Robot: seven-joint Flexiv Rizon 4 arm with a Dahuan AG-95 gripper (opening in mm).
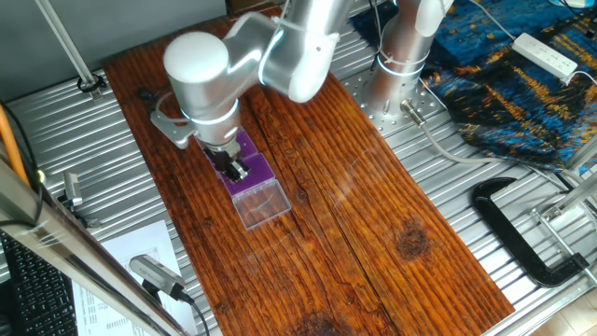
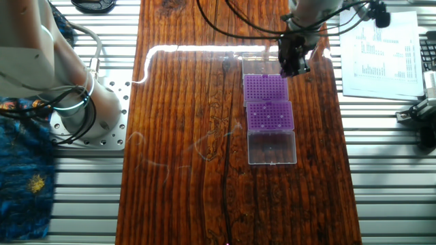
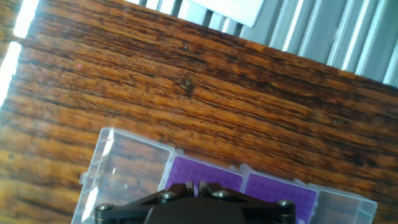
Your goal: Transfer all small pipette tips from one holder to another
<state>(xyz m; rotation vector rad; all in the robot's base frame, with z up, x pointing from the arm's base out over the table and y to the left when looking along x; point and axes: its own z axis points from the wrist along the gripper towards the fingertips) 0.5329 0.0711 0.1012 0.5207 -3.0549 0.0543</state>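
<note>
Two purple holders sit end to end in clear hinged boxes on the wooden board, the far holder (image 2: 264, 88) (image 3: 217, 176) and the near holder (image 2: 270, 116) (image 3: 280, 190). Several small pipette tips (image 2: 273, 118) show as pale dots in the near holder. My gripper (image 2: 294, 64) (image 1: 233, 171) (image 3: 200, 185) hangs over the far holder's outer right corner. Its fingers stand almost together with only a thin slit between them, and I see no tip there. In the one fixed view the hand hides much of the purple holder (image 1: 257, 177).
The clear open lids (image 2: 272, 147) (image 3: 124, 169) lie flat at both ends of the holder row. The arm's base (image 2: 82, 109) stands left of the board. A black clamp (image 1: 522, 233), papers (image 2: 378, 51) and a power strip (image 1: 548, 54) lie on the metal table around the board.
</note>
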